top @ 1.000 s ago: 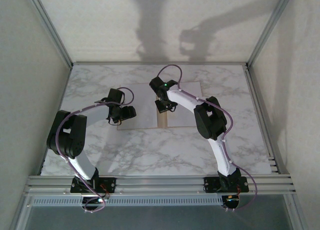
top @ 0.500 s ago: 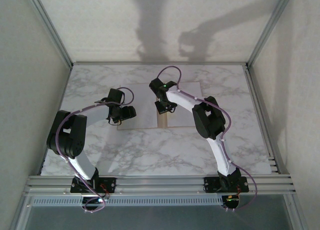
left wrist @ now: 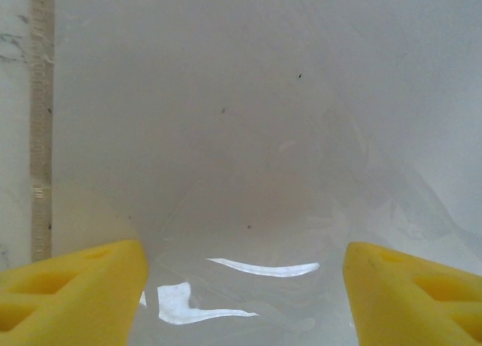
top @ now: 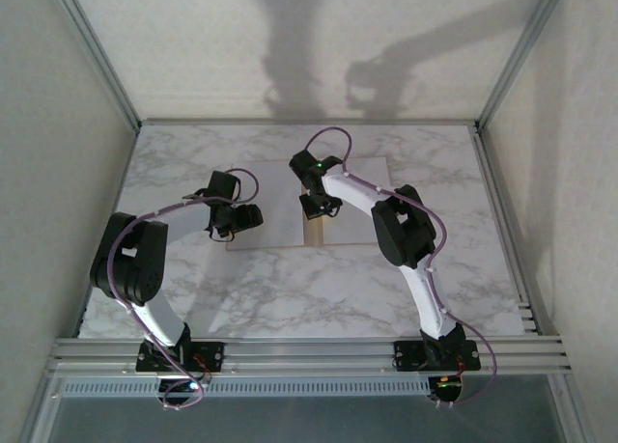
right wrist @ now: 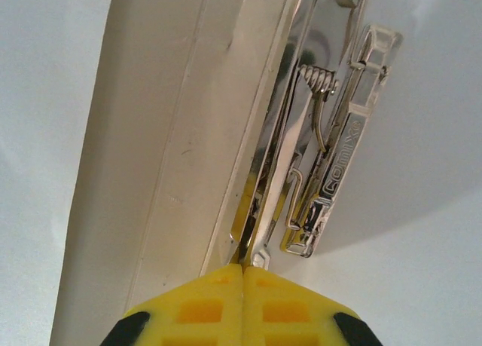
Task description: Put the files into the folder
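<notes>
Folder [top: 314,233] lies open and flat on marble table [top: 290,298], w/ white files [top: 278,197] spread over both halves; tan spine [right wrist: 173,135] shows btwn them.

Left gripper [top: 243,218] sits low at the folder's left side; jaws wide apart, nothing held btwn them. In left wrist view its yellow fingers [left wrist: 68,286] stand at the two lower corners; white paper spans the gap and runs on ahead of the tips; a glossy, wrinkled patch lies just ahead, btwn the tips; a thin tan strip of folder runs outside the left-hand finger, marble beyond it.

Right gripper [top: 317,204] is over the spine; jaws shut tight, pads touching. In right wrist view the metal clip [right wrist: 324,157] lies just ahead and slightly right of the closed tips; spine runs ahead and to their left; white paper on both sides. A thin metal edge meets the seam of the tips; can't tell if it's pinched or only touched.
</notes>
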